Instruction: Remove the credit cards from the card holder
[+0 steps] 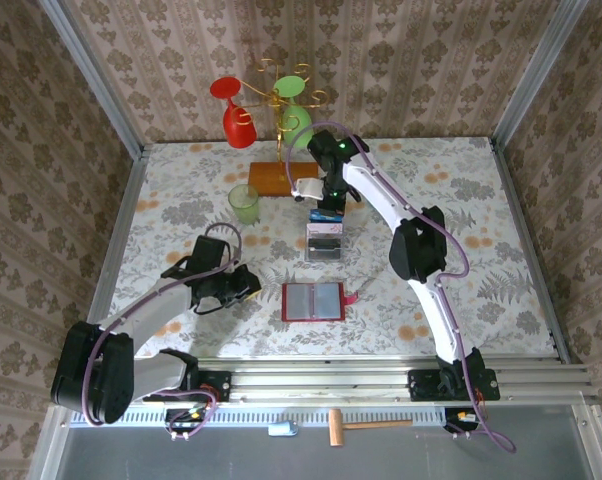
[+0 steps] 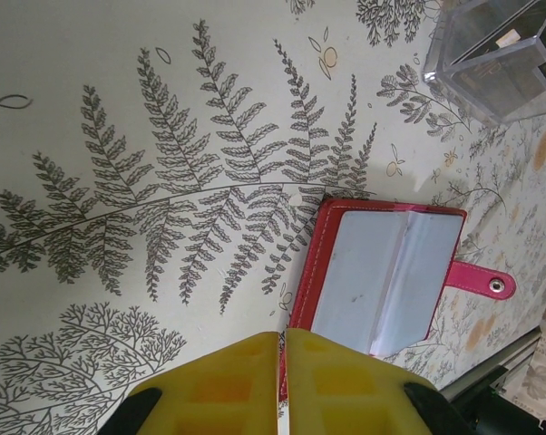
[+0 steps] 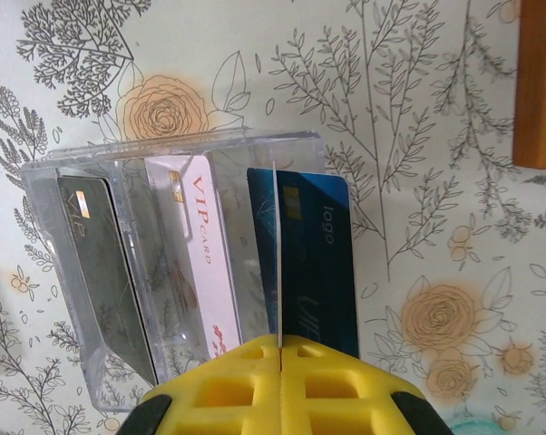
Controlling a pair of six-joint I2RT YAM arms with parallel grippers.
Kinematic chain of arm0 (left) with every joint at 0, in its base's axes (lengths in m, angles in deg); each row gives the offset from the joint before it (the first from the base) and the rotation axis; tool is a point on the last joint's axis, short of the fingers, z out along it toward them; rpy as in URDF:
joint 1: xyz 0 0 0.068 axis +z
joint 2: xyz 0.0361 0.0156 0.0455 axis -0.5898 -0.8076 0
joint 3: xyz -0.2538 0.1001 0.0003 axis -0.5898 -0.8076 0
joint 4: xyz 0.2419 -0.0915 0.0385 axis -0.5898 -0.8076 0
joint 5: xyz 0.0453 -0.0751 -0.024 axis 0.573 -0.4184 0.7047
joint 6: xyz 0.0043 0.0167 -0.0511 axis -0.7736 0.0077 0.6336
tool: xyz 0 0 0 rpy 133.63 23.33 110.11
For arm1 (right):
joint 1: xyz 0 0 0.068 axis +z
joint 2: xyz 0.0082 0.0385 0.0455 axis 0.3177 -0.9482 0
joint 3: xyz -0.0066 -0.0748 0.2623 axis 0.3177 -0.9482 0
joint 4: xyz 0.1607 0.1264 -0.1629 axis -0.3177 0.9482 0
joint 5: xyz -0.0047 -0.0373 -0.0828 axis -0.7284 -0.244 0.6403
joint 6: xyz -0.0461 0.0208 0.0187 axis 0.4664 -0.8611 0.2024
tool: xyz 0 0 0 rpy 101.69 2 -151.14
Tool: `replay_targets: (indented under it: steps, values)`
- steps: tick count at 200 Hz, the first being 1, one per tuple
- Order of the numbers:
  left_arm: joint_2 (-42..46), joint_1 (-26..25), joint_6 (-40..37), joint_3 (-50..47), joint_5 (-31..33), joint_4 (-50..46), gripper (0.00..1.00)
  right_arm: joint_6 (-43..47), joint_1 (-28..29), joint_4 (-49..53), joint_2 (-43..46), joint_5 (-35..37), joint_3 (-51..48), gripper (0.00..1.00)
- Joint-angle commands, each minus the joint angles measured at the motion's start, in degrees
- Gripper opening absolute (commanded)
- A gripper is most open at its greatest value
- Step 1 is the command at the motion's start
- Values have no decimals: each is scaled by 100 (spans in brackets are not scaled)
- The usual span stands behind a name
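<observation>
The red card holder (image 1: 312, 301) lies open and flat on the table, its greyish pockets (image 2: 382, 272) up and its red tab (image 2: 480, 279) out to the side. My left gripper (image 1: 246, 288) (image 2: 283, 333) is slightly open just left of its edge, with nothing in it. My right gripper (image 1: 326, 212) (image 3: 279, 340) is shut on a thin credit card (image 3: 277, 254), seen edge-on over a clear plastic box (image 1: 323, 240) (image 3: 46, 208). The box holds a dark card (image 3: 101, 263), a white card (image 3: 205, 254) and a blue card (image 3: 314, 263).
A green cup (image 1: 244, 203) and a wooden block (image 1: 282, 178) (image 3: 538, 82) stand behind the box. A gold stand with red and green glasses (image 1: 266, 100) is at the back. A small hammer (image 1: 356, 426) lies past the near rail.
</observation>
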Motion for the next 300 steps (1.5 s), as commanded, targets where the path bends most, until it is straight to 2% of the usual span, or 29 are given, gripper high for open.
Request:
replay_targets:
  steps: [1, 46, 86, 107, 126, 147, 166, 176, 202, 212, 232, 239, 277, 300]
  values:
    - [9, 60, -106, -5, -76, -118, 11, 121, 21, 272, -105, 174, 119, 5]
    - [18, 102, -146, 17, -41, -138, 11, -95, -3, -93, 56, 425, 89, 20]
    - [0, 148, -363, 67, 135, -236, 15, -255, -41, -531, 545, 525, -446, 24]
    - [-8, 212, -550, 109, 368, -338, 25, -425, -50, -954, 944, 588, -1003, 30]
    - [7, 245, -726, 214, 740, -535, 37, -618, -59, -1438, 1399, 626, -1681, 40]
    - [39, 257, -968, 395, 1186, -804, 47, -842, -59, -2105, 1985, 768, -2614, 54]
    - [109, 262, -1154, 532, 1479, -961, 56, -1029, -68, -2627, 2521, 875, -3430, 74]
    - [159, 277, -1231, 575, 1598, -975, 66, -1125, -76, -2822, 2770, 898, -3815, 82]
    - [244, 332, -1391, 662, 1839, -997, 81, -1480, -118, -3255, 3362, 982, -4674, 89]
    - [279, 354, -1440, 689, 1979, -1015, 86, -1653, -153, -3439, 3581, 1025, -5015, 100]
    - [338, 393, -1573, 737, 2339, -1060, 94, -2054, -263, -3891, 4010, 1203, -5708, 100]
    - [352, 409, -1636, 757, 2445, -1064, 100, -2202, -302, -4084, 4147, 1340, -5965, 100]
    - [343, 489, -2018, 905, 3168, -1107, 100, -3038, -562, -5076, 4818, 1708, -7230, 100]
    - [389, 523, -2289, 887, 3981, -924, 100, -3590, -762, -5739, 5147, 1812, -7961, 100]
